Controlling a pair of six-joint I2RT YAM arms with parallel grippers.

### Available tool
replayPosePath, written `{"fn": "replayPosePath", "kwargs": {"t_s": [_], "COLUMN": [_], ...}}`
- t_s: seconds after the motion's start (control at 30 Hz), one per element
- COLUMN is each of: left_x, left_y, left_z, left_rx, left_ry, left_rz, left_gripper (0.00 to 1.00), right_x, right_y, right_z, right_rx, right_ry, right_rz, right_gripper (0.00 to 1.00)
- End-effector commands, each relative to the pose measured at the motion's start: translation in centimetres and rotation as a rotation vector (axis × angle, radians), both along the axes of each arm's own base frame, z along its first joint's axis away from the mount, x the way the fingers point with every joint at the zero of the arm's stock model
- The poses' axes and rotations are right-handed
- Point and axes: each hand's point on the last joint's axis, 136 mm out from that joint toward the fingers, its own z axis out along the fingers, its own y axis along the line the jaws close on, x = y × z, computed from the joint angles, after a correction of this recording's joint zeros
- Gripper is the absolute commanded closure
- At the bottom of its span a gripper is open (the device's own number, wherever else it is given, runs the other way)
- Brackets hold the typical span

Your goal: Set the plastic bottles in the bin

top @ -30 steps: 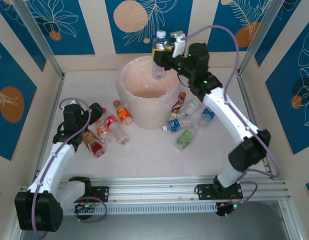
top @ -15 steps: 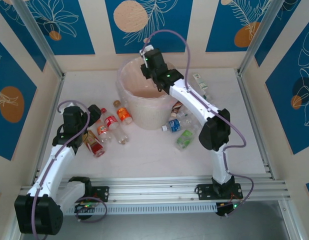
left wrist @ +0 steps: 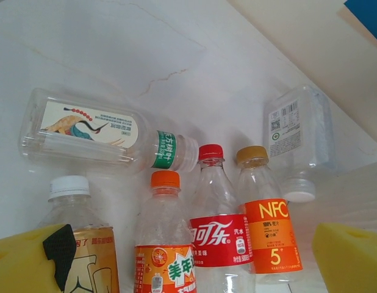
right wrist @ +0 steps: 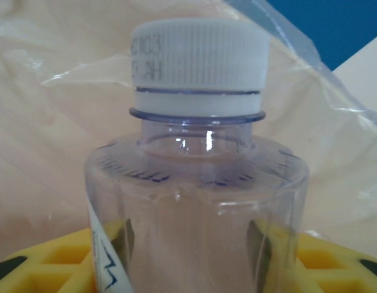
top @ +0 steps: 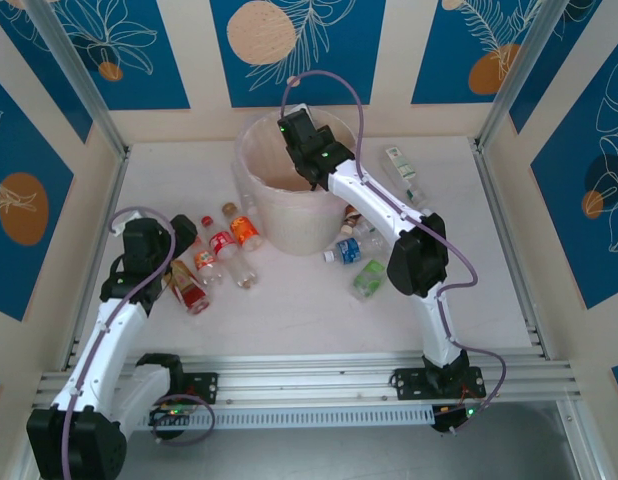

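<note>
- The tabletop carries the bin at 12 o'clock from its middle. Loose bottles lie on the tabletop at the bin's 8 o'clock, and more lie at its 4 o'clock.
- The right arm comes in from the bin's 4 o'clock and dips over the rim.
- The right hand has a clear bottle standing between its yellow pads, with the bin's plastic liner behind it. The bottle's long axis runs across the fingers, and its white cap points to 12 o'clock in the wrist view. I cannot tell whether the pads press the bottle or stand just off it.
- With the bottle inside the bin's mouth, letting go should need only a straight drop.
- The left hand is spread wide and holds nothing.
- A row of bottles, the red-capped one among them, lies at its 3 to 4 o'clock. Their long axes run toward the hand, caps pointing away.
- The left arm is nearer this row, and the right arm is nearer the bin's 4 o'clock group.
</note>
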Motion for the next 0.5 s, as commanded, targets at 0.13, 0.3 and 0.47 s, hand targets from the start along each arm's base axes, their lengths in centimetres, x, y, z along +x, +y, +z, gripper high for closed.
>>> {"fn": "replayPosePath", "kwargs": {"t_s": [0.13,0.3,0.47], "left_x": [-1.9,-3.0,-4.7], "left_y": [2.0,3.0,3.6], "left_z": [-2.5,-3.6,-5.3], "left_rx": [0.023,0.036,0.016], "left_ry": [0.122,0.209,0.334], "left_rz": [0.119,0.188,0.273], "left_gripper": [0.0,0.0,0.0], "right_x": [-1.1,-1.7,-2.6], "right_y": [-1.2,-2.6,-3.9], "right_z": [4.2,4.8,4.2], "right_rx": [0.004,0.018,0.03], "right_ry": [-0.091,-0.096,-0.066], "right_rz": [-0.079,-0.117,-0.12], "right_gripper": [0.43,0.4,0.38]}}
